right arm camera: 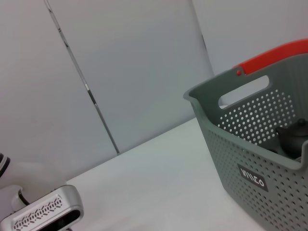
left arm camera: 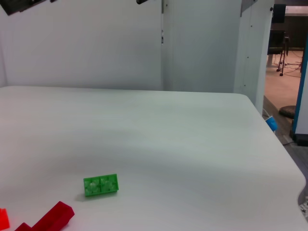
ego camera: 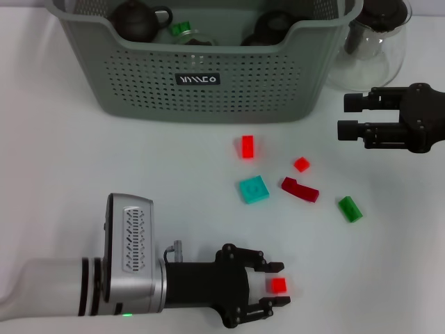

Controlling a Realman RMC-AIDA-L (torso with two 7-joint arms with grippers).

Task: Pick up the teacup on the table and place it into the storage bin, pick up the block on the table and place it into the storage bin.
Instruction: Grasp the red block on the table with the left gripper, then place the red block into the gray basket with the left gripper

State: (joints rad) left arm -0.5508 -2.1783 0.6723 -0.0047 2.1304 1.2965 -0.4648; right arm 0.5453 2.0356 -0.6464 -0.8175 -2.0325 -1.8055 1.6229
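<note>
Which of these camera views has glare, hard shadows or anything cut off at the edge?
Head view: even light, soft shadows under the blocks, bright reflections on the glass pitcher, storage bin cropped at the top. Left wrist view: bright white table, faint shadow beside the green block. Right wrist view: storage bin cropped at the frame edge.

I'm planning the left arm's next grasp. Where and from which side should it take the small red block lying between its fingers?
Grip the small red block across its two opposite flat side faces, coming from the left, nearly level with the table. It lies flat on the table, clear of the other blocks, and the left gripper already brackets it with open fingers. The right gripper waits beside the storage bin.
</note>
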